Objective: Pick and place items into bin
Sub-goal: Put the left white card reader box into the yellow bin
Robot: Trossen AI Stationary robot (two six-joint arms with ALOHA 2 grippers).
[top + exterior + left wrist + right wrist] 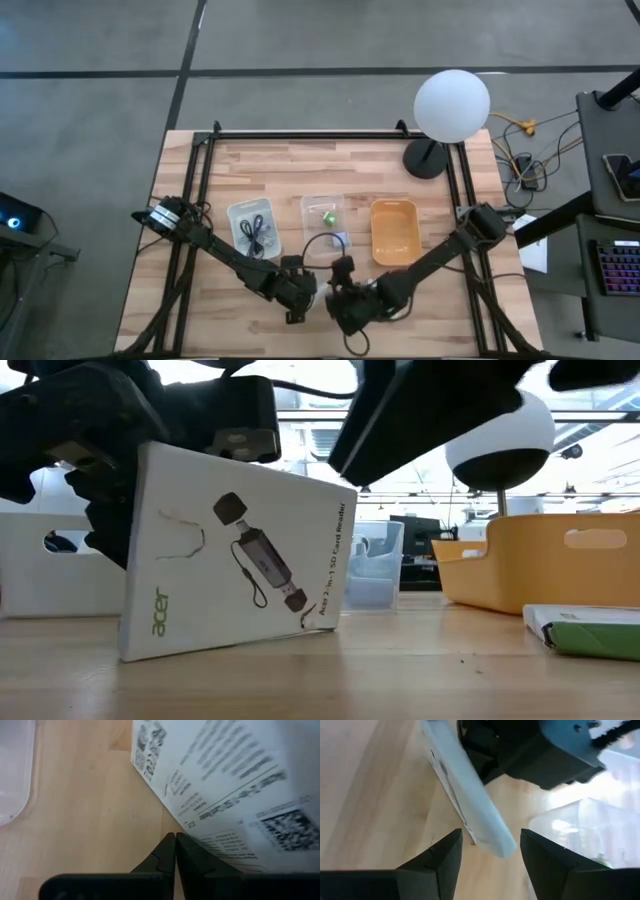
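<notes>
Grippers met low at the centre of the high view, near the table's front edge. Left gripper had its fingers pressed together, tips against the printed back of the white card-reader box. That box stood tilted on the wood at the left of the low view, dark arm parts above it. Right gripper had its fingers spread wide, the box's edge between them, not pinched. Behind, three trays sat in a row: white tray holding black cables, clear tray holding a green piece, orange tray.
</notes>
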